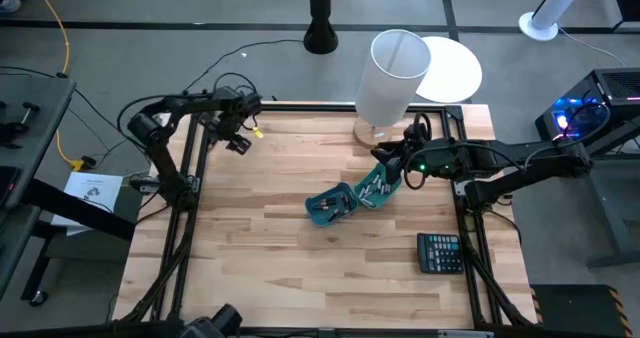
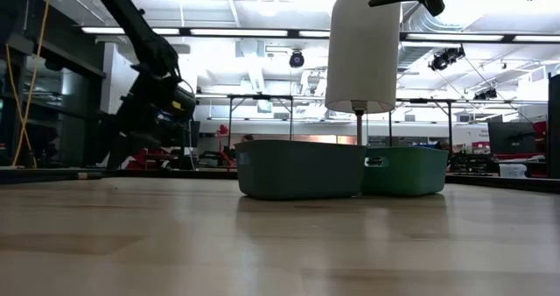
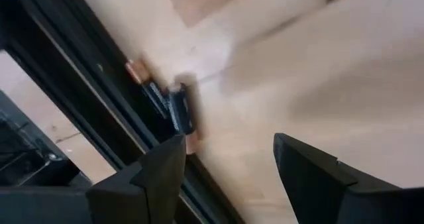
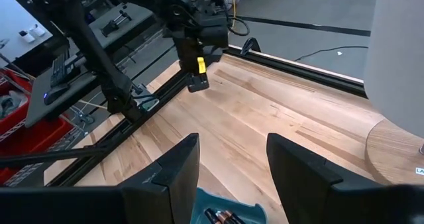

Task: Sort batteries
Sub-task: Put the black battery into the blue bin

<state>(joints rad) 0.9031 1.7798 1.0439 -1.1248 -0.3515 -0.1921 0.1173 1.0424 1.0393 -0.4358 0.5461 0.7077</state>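
Two small teal bins [image 1: 330, 206] [image 1: 375, 186] stand side by side on the table right of centre, each with several small batteries inside. My right gripper [image 1: 383, 166] [image 4: 232, 151] hovers open over the farther bin [image 4: 225, 214], where light, silvery batteries show. My left gripper [image 1: 238, 141] [image 3: 228, 151] is open near the table's far left corner. It hangs above two dark batteries with coppery ends [image 3: 165, 101] that lie on the wood against the black frame rail. In the low view the bins [image 2: 297, 169] [image 2: 402, 169] sit flat on the table.
A lamp with a tall white shade [image 1: 392, 76] on a round wooden base stands at the far edge, just behind the right gripper. A black calculator [image 1: 440, 251] lies near the right edge. A black frame rail [image 3: 79, 98] borders the table beside the loose batteries.
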